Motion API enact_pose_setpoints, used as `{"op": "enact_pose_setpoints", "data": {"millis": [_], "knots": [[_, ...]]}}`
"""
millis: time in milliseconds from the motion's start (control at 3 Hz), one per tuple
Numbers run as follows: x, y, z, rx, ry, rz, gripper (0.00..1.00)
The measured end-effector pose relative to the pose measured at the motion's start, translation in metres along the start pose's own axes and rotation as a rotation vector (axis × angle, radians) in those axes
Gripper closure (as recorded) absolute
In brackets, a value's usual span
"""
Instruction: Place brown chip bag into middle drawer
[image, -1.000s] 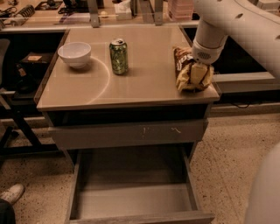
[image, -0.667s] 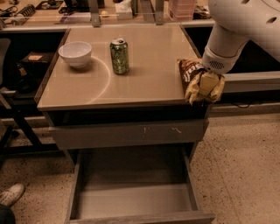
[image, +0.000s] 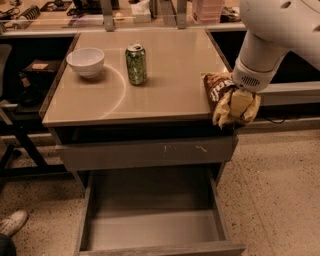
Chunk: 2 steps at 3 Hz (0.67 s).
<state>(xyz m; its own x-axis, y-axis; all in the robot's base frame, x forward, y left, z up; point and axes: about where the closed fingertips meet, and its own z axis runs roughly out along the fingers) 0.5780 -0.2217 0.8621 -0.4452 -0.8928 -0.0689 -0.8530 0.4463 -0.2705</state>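
The brown chip bag (image: 218, 90) hangs at the right front corner of the cabinet top, half past the edge. My gripper (image: 237, 106) is shut on the bag's lower end and holds it up there, with the white arm (image: 270, 35) coming down from the upper right. The middle drawer (image: 155, 227) stands pulled open below, a wide grey tray with a flat bare floor, down and to the left of the bag.
A green can (image: 136, 64) and a white bowl (image: 86, 61) stand on the cabinet top (image: 165, 95). A closed drawer front (image: 150, 152) with pale scratches sits above the open drawer. A shoe (image: 11, 224) shows at lower left. A bench runs behind.
The gripper has carried the bag toward the front right, from resting on the top near its right edge to hanging over the front right corner, at about the same height.
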Motion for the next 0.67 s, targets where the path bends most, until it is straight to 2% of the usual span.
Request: {"op": "enact_pose_setpoints", "data": {"millis": [333,667], "knots": [[0.013,0.048,-0.016,-0.036,0.001,-0.005,1.00],[0.023,0.099,-0.032,-0.090,-0.026,-0.011,1.00]]}}
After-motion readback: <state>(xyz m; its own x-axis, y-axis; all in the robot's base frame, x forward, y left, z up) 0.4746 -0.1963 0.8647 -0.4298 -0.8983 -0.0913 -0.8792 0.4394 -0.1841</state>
